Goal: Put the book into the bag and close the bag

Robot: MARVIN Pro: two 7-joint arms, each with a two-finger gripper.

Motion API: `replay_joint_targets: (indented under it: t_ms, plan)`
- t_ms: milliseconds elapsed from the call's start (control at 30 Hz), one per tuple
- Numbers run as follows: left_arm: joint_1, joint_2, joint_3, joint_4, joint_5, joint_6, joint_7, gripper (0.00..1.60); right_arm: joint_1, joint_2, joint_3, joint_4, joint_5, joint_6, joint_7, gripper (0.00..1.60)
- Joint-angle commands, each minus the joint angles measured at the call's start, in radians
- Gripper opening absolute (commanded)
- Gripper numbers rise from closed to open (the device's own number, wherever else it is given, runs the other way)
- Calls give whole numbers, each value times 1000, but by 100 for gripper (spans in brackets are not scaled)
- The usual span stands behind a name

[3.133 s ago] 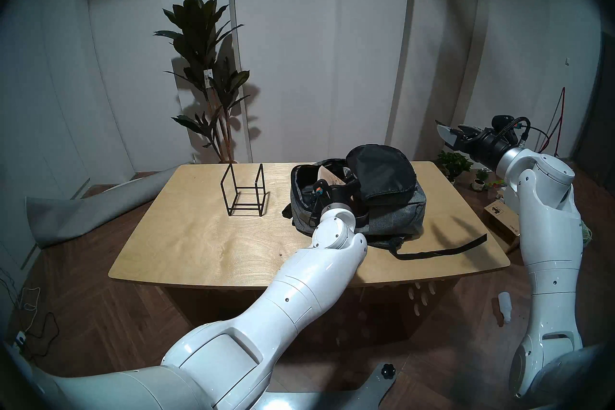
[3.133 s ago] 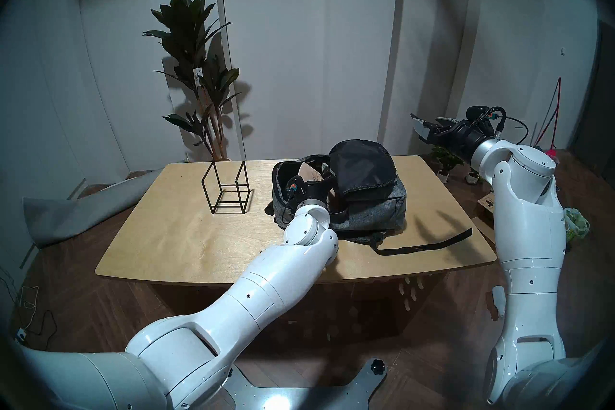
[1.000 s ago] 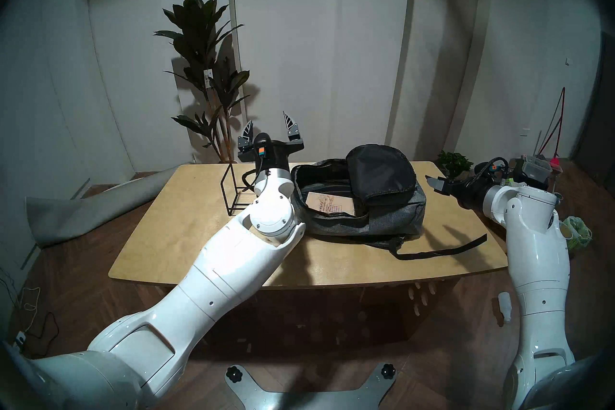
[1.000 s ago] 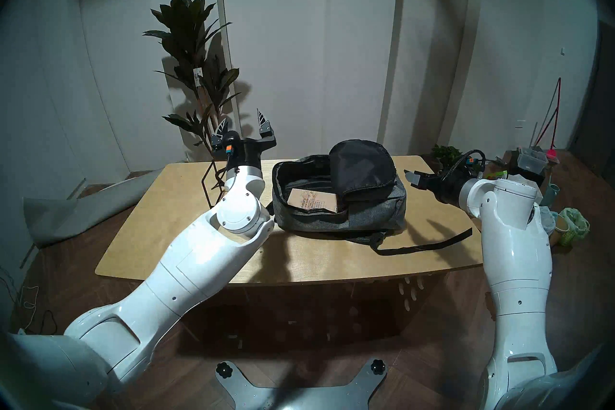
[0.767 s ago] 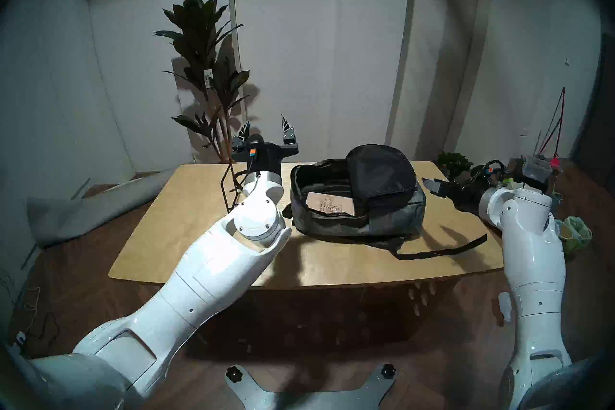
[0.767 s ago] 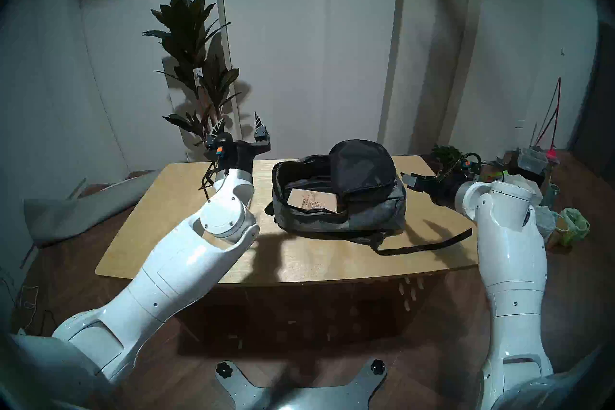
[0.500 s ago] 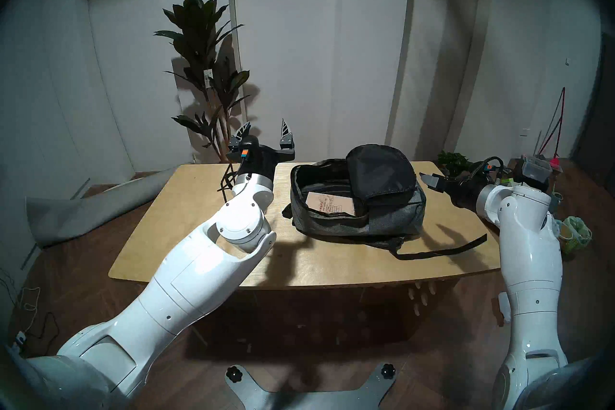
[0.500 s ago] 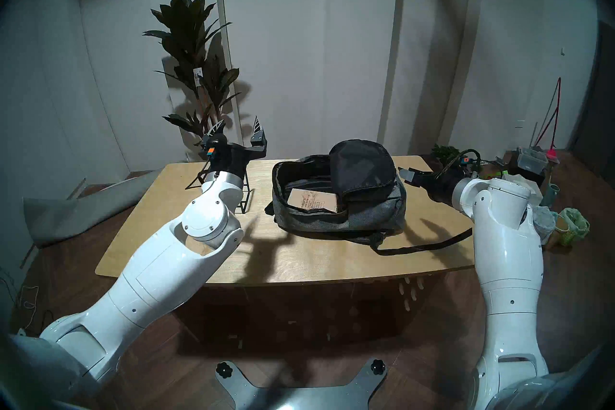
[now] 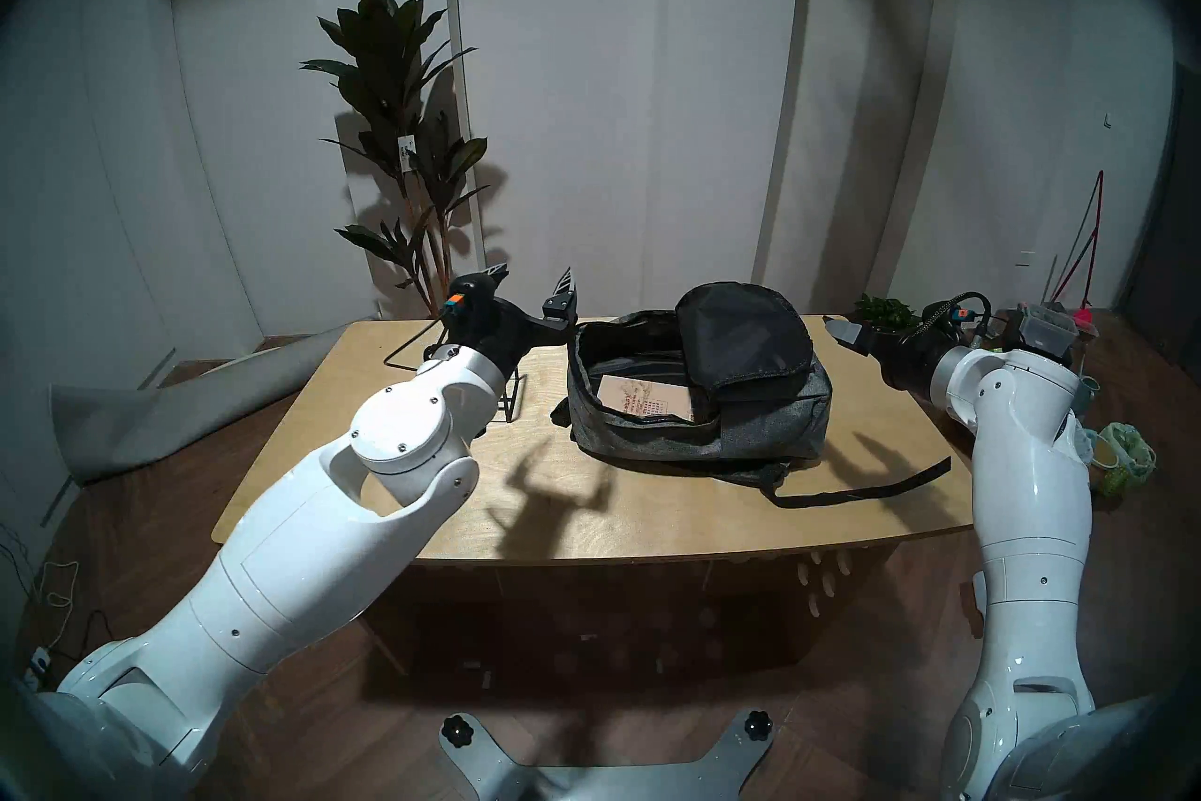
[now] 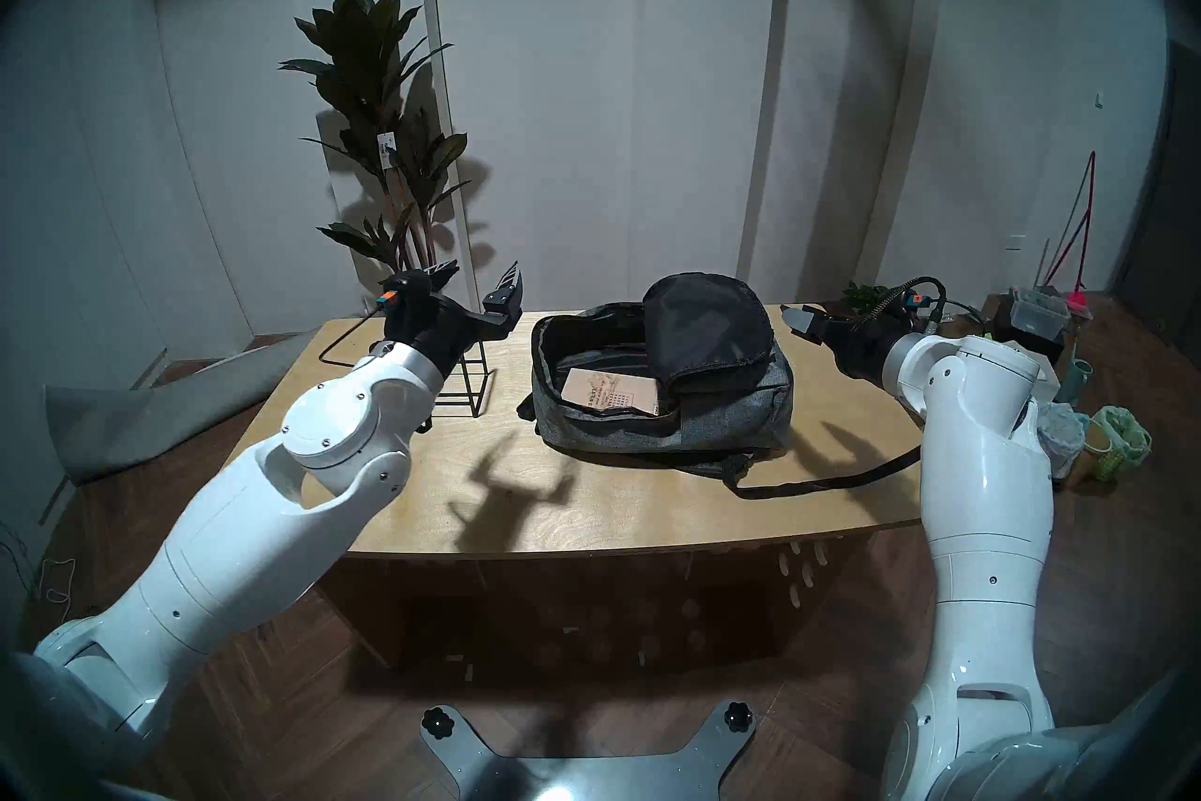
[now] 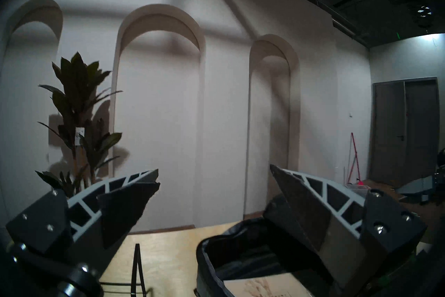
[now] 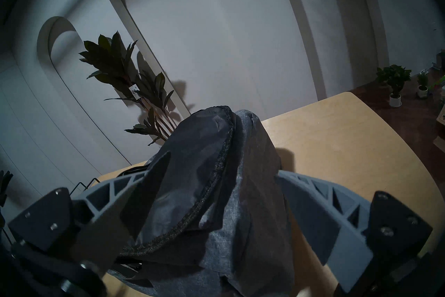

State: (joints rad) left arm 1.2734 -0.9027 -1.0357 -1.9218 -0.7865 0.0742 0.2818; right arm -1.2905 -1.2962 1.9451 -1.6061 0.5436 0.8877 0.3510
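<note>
The grey bag (image 9: 767,429) lies on the table with its main compartment unzipped. Its black-lined flap (image 9: 741,331) is folded back over its right half. The beige book (image 9: 643,398) lies flat inside the opening, also seen as the book (image 10: 611,390) and the book (image 11: 265,286). My left gripper (image 9: 534,276) hovers open and empty just left of the bag's left end, fingers tilted toward it; the wrist view shows the left gripper (image 11: 214,171) wide apart. My right gripper (image 9: 845,335) hangs open beside the bag's right end, the right gripper (image 12: 216,168) facing the bag (image 12: 252,192) without touching it.
A black wire-frame stand (image 10: 474,383) sits on the table (image 9: 650,520) left of the bag, partly behind my left wrist. A black strap (image 9: 864,491) trails toward the front right edge. A tall plant (image 9: 403,130) stands behind; small pots (image 9: 887,312) and clutter sit on the floor at right.
My left arm has swung left and its open gripper has risen and tilted toward the bag. The right gripper has come down beside the bag. The book has gone from tilted up to flat inside.
</note>
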Motion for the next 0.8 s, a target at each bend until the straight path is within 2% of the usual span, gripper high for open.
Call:
replay_joint_targets:
  t_ms: [0,333,567,767]
  plan:
    - [7,84,-68,-58,-159,109,-82,160,61,-57,-1,-2,14,9,-45,160]
    - [-3,87,-86,-26,-234,192,-97,160,99,-106,-27,7,13,26,-110,160]
    - [-7,82,-85,-18,-244,211,-89,160,113,-129,-32,8,18,42,-143,160]
    - [-8,78,-85,-13,-253,222,-84,160,128,-145,-12,10,30,72,-179,160]
